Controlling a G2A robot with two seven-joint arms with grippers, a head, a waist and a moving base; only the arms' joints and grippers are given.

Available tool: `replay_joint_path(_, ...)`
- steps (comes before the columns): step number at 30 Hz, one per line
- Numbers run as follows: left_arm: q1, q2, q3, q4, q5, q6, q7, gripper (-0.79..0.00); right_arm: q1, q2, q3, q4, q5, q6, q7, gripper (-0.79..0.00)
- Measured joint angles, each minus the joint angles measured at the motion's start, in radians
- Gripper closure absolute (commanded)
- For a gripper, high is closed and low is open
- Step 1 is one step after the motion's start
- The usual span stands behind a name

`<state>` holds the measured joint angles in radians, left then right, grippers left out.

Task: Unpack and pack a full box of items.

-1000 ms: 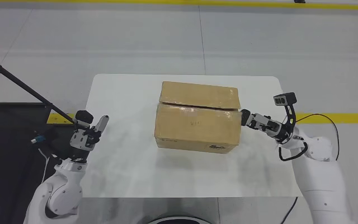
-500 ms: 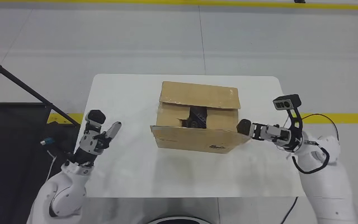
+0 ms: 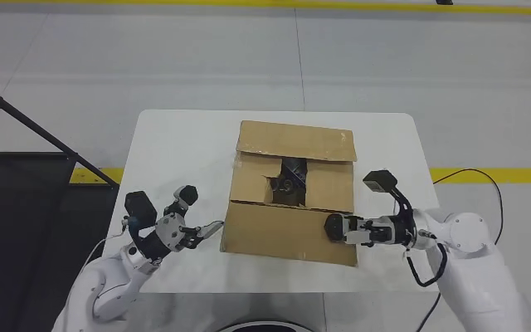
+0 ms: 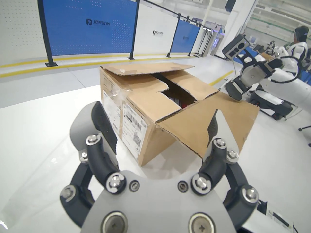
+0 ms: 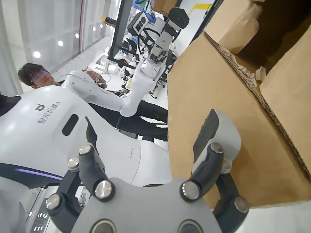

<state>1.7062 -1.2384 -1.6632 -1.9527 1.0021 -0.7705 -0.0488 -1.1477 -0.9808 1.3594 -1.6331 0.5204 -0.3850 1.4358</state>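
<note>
Left hand (image 3: 203, 212), fingers apart, at 8 o'clock of the corrugated cardboard box (image 3: 332, 184); right hand (image 3: 332, 226) (also apart) over its outspread flap (image 3: 278, 234).

so the right gripper (image 5: 150, 137) is spread wide, straddling the edge of the box (image 5: 243, 25)'s folded-out flap (image 5: 218, 86), dark opening just past it

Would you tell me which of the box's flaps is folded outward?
The long flap nearest the robot, spread flat outward; the other three lie over the opening.

Matt corrugated cardboard box (image 3: 294, 141) on a smooth, glossy white table (image 3: 182, 158).
</note>
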Motion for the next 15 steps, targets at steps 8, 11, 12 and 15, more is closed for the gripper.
replay_joint_path(8,-0.006,0.01,0.029,0.039,0.073,-0.032,-0.039,-0.785,0.013,0.04,-0.044,0.027,0.096,-0.084,-0.085,-0.785)
replay_joint_path(11,-0.007,0.013,0.035,0.046,0.087,-0.028,-0.041,-0.785,0.036,0.042,-0.037,0.087,0.214,-0.08,-0.081,-0.785)
replay_joint_path(12,-0.007,0.013,0.035,0.047,0.088,-0.027,-0.041,-0.785,0.047,0.04,-0.038,0.113,0.25,-0.074,-0.074,-0.785)
replay_joint_path(15,-0.007,0.013,0.035,0.047,0.088,-0.027,-0.041,-0.785,0.087,0.033,-0.048,0.208,0.343,-0.051,-0.053,-0.785)
